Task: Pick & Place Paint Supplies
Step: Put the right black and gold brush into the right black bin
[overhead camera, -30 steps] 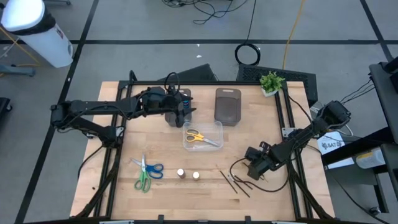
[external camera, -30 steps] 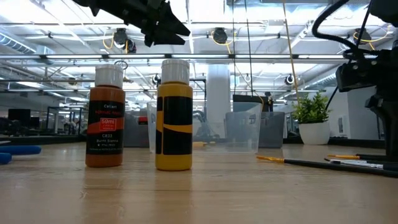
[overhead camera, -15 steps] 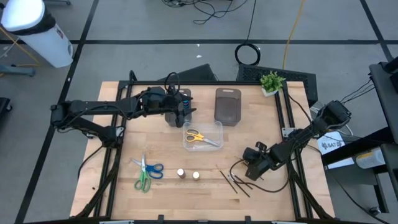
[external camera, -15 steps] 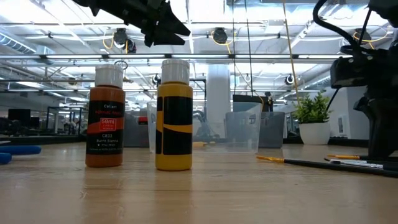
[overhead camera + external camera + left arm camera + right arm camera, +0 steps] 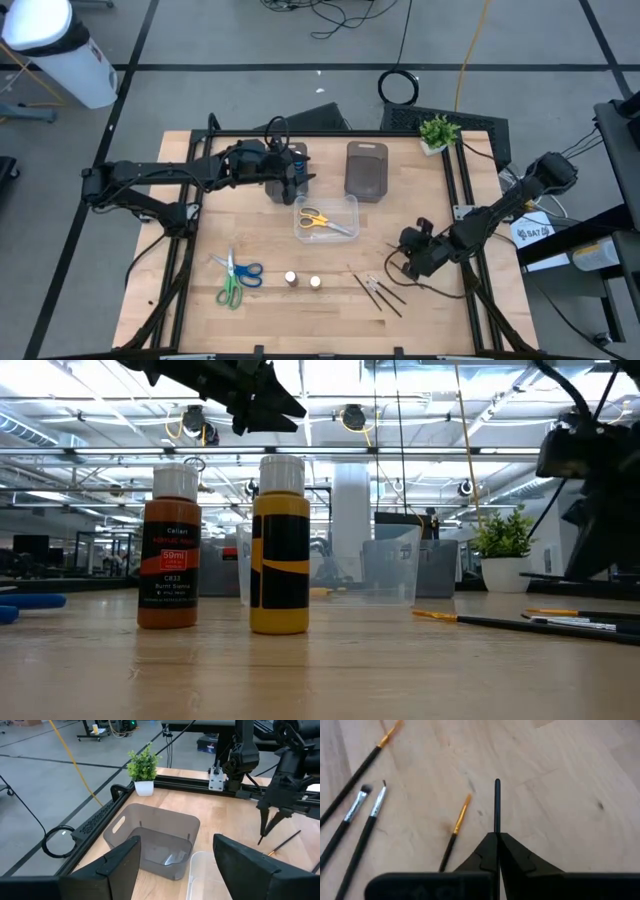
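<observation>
Right gripper [image 5: 497, 838] clamping a thin dark brush [image 5: 497, 806], pointing straight ahead past the fingertips; left gripper [image 5: 175, 862] gaping wide.

The brown paint bottle [image 5: 168, 550] label reads "50ml" and "Burnt Sienna".

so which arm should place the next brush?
Right. Its gripper is already shut on a brush, just above the other brushes. The left gripper waits open by the trays.

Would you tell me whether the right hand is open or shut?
Shut: the right hand pinches a thin dark brush above the wooden table.
</observation>
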Robot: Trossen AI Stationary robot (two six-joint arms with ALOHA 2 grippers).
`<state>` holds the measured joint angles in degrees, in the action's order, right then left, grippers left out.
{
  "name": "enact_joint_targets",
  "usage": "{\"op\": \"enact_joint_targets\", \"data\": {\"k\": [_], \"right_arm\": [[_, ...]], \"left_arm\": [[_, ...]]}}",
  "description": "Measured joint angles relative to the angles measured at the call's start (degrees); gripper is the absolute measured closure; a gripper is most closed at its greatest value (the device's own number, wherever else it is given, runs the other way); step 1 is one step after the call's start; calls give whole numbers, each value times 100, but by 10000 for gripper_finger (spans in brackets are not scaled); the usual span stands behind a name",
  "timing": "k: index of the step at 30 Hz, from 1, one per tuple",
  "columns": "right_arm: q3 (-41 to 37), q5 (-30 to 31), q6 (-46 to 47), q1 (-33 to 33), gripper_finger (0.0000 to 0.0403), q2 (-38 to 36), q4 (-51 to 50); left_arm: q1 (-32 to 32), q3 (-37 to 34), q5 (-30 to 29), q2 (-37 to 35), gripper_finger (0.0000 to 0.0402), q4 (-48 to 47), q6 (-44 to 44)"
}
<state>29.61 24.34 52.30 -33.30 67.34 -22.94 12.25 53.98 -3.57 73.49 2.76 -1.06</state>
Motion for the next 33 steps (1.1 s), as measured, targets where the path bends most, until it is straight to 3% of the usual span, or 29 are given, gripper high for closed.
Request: {"op": "enact_joint_targets", "data": {"k": [11,16,24,27,30,33], "right_arm": [[0,694,-873,213,403,-326,1171],[2,1172,-2091,707,403,-401,2541],[7,1145,-4564,1921,403,-620,4981],[9,834,-4899,2627,403,-659,5457],[11,40,-4751,3451,403,-611,5579],[13,-368,-4533,4188,403,-422,5494]], "left_arm": [[0,-2,0,0,145,3,0],[0,-2,0,0,155,51,2],[0,-2,0,0,158,51,13],[0,-2,0,0,158,51,13],[0,-2,0,0,158,51,2],[-1,-2,0,0,158,51,4]]}}
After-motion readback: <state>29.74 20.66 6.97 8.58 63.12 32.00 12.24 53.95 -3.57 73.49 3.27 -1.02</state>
